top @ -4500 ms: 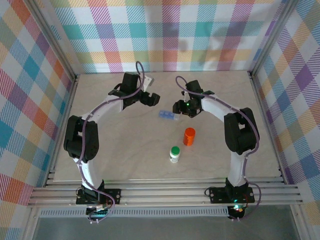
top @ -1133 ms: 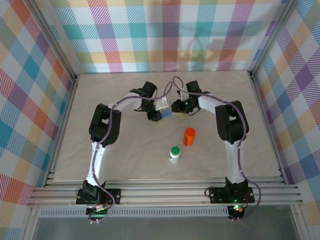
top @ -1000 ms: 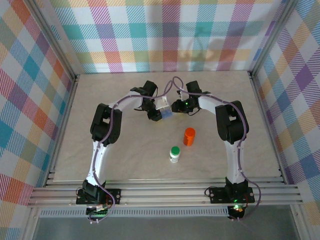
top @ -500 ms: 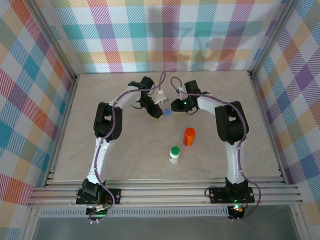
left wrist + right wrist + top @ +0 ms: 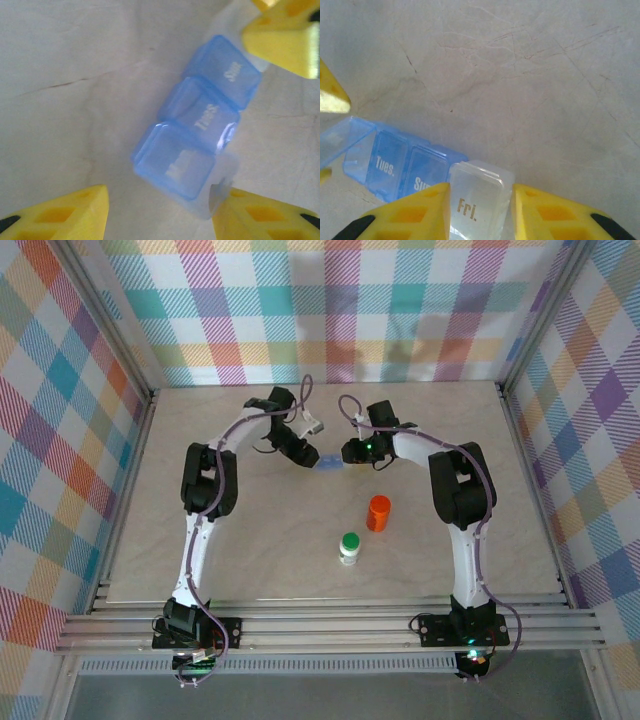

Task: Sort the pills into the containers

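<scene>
Now the pale-blue pill box (image 5: 331, 462) lies on the bench (image 5: 250, 530) at the upper middle of the top view. Its clear "Fri." compartment (image 5: 477, 197) is pinched by the right fingers (image 5: 410, 212). Spread apart, the left fingers (image 5: 65, 215) flank the box's blue end (image 5: 175, 167), the lower-left one clear of it.

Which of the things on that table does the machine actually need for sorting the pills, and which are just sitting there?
Part of the job:
pill box, pale blue, lying between the two arms, its compartments marked with days of the week

Sitting aside, untouched:
orange bottle, upright, nearer the front
white bottle with green cap, upright, just in front of it
Whether either holds pills cannot be told.
</scene>
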You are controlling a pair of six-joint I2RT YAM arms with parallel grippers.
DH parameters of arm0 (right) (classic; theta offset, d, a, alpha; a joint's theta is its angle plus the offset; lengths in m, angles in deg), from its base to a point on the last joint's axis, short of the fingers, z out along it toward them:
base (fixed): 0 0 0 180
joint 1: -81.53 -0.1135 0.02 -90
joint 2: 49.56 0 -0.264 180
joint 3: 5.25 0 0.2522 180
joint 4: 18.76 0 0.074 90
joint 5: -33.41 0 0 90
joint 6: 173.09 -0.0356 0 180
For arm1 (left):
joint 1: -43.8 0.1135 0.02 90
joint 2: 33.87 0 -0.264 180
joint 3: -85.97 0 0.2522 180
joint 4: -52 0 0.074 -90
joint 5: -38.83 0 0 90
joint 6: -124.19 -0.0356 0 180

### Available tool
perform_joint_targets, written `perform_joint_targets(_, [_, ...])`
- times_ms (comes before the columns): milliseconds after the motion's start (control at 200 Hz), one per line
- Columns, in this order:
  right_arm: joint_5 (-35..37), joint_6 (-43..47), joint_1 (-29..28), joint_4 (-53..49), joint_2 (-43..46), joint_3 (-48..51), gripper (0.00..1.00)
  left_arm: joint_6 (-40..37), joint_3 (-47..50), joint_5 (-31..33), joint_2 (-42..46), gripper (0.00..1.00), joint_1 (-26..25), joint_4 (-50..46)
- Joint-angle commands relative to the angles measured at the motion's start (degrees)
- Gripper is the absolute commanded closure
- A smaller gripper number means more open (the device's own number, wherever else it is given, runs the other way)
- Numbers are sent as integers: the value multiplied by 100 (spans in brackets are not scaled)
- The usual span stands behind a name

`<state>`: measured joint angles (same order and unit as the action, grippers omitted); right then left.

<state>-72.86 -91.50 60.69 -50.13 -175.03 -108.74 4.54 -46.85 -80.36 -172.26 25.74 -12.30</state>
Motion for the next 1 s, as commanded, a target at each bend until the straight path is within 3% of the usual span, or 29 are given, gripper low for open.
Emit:
perform_joint_targets(0, [478, 214, -3, -927, -351, 150, 66, 392, 151, 247, 200, 45, 80, 431])
perform_joint_targets(250, [462, 317, -60, -1039, -413, 61, 66, 908, 120, 520, 251, 44, 69, 1115])
perform_joint_targets(565, [485, 363, -85, -1132, -478, -39, 66, 1214, -481, 725, -180, 44, -2, 947])
perform_joint_targets(995, [230, 499, -122, -1275, -478, -79, 66, 1643, -301, 1085, -154, 45, -210, 749])
